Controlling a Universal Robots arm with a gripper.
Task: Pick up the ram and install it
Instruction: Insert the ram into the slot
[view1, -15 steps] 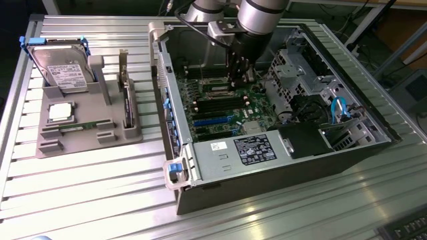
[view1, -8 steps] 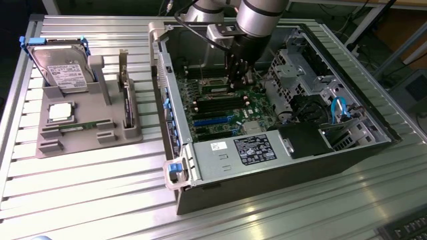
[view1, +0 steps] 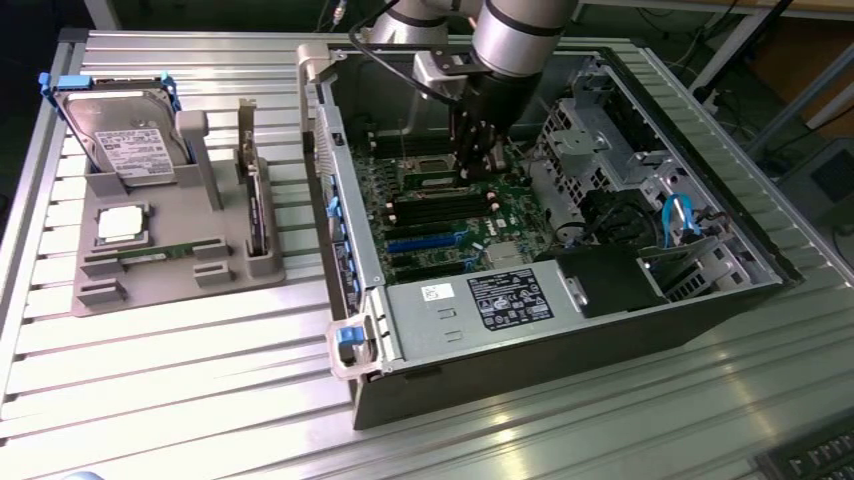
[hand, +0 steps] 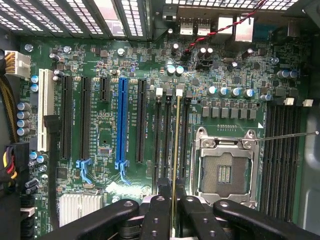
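Green motherboard lay in the floor of the open computer case, which sat on a ribbed metal table. The arm reached down into the case from above, and the gripper hung low over the board, just beside the CPU socket.

In the wrist view the gripper had its two black fingers pinched together on the ram. The jaws were closed on it, with only the thin board between them. The ram showed edge-on as a narrow yellowish-green line running away from the fingers. It was lined up along one of the black memory slots between the long blue slot and the open CPU socket. Could not tell whether it was seated in that slot or only above it. More black memory slots sat on the far side of the socket, and a white slot lay well apart at the other end of the board.

Outside the case, toward the exterior view's left, a grey holder tray sat on the table. A silver hard drive with blue tabs stood tilted at the tray's back, and a dark expansion card stood upright along the edge nearest the case. The power supply, with a label on it, was in the near end of the case.
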